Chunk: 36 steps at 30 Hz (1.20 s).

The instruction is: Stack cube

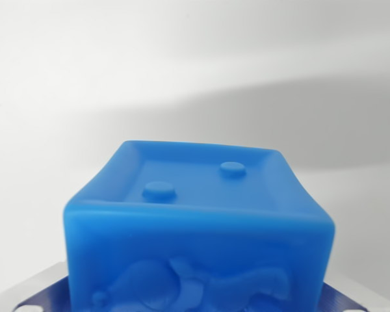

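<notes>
One pale, featureless surface [195, 58] fills the whole upper part of the wrist view, white at the top and crossed by a soft grey shadow band that runs from the middle toward the wrist view's right; whether it is a worktop or a backdrop cannot be told. Below it, a blue cube [198, 227] takes up the lower centre of the frame, very close to the camera and cut off by the bottom edge. Its upper face is recessed inside a raised rim, and its near face carries a moulded relief figure, only partly in view. At the two bottom corners, just beside the cube, silver-and-blue parts of the gripper [198, 300] show: one finger [42, 292] on the wrist view's left and another on the right, flanking the cube closely. Whether they press on it cannot be told. Smallest of all, two round studs [160, 190] stand on the recessed upper face, one nearer on the left, one farther right.
</notes>
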Available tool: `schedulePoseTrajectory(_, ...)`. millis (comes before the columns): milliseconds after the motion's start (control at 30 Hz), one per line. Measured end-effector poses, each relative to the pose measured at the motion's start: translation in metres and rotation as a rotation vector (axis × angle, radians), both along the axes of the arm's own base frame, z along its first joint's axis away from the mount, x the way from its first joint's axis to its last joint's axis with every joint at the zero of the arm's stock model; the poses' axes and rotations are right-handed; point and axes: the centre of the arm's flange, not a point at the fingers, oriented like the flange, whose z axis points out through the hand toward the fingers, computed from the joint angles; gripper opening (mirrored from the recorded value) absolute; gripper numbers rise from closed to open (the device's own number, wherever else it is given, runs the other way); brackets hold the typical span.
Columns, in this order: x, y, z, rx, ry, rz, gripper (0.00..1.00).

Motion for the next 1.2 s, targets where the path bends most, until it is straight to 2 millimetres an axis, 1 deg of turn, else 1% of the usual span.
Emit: schedulePoseTrajectory(1200, -0.006, -0.073, 0.015, 0.001, 0.001, -0.033, 0.0)
